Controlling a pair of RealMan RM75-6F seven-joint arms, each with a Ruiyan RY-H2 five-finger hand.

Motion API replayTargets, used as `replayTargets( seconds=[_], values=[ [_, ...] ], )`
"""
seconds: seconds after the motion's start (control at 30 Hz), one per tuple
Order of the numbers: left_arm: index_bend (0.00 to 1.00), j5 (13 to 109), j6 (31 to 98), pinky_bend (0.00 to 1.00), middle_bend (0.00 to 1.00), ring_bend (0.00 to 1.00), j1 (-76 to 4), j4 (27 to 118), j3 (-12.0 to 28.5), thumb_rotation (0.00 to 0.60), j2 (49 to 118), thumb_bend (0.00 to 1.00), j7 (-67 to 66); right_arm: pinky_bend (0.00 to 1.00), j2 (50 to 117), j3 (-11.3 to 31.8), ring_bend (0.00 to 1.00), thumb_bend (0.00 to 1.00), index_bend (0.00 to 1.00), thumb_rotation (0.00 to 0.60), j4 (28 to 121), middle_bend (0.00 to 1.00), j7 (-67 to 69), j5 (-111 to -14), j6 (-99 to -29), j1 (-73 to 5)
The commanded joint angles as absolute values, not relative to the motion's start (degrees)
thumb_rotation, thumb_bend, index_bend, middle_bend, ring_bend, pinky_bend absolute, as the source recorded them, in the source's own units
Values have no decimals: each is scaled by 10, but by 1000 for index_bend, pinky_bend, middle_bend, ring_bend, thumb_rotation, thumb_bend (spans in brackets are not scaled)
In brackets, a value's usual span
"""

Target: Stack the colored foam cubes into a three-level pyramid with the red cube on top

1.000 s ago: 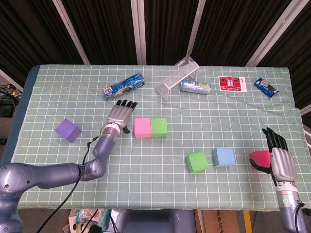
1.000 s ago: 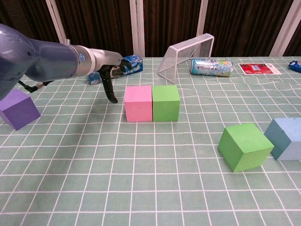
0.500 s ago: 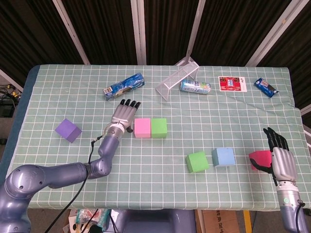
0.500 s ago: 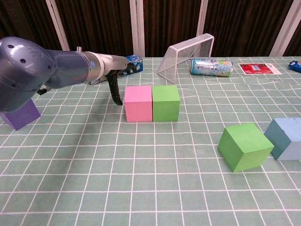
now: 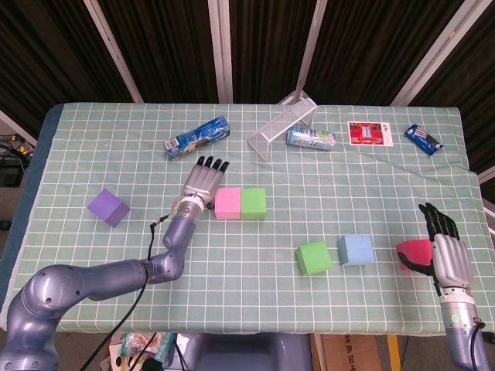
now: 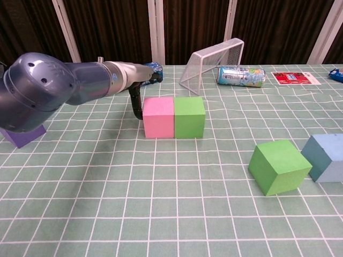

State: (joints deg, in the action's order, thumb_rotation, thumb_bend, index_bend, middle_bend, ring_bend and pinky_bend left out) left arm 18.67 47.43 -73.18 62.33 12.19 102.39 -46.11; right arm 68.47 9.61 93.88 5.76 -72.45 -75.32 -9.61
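A: Pink cube (image 5: 227,202) and a green cube (image 5: 253,203) sit touching, side by side, mid-tabletop. That is two of the base row. Left hand (image 5: 204,180) has slid rightward over the last second; fingers straight and spread, holding nothing, its flank now against the pink cube's left face.

B: Chest view agrees: a dark fingertip (image 6: 137,108) hangs right at the pink cube's (image 6: 158,116) left edge. Contact or a hair short, hard to tell.

A: Reads as a nudge to square the pair, or a set-up to grasp. Either way the base is unfinished.

B: Other blocks?

A: Purple cube (image 5: 107,207) near the left edge, well apart from the row. Second green cube (image 5: 314,256) and blue cube (image 5: 356,250) just beside each other toward the front right. Nothing stacked.

B: And the red cube?

A: Red cube (image 5: 414,252) by the right edge, right hand (image 5: 447,255) alongside with its thumb side at the cube. Fingers extended; it does not hold the cube. That hand has not shifted.

B: So early days. A third base block is needed before any second level, and red goes last.

A: Clutter along the far edge: wire goal (image 5: 281,124), can (image 5: 311,138), snack packets.
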Motion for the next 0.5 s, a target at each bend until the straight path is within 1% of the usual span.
replayTargets(
  seconds=[0.03,0.5],
  values=[
    [0,193,474,40,59,8,-733,615,125,600,1032,208,-460,0,685,96,0,242,0,600,939,0,57,-724,-753,-96],
    [0,198,469,40,59,8,-728,608,135,600,1041,208,-466,0,683,95,0,242,0,600,939,0,56,-723,-752,-96]
  ],
)
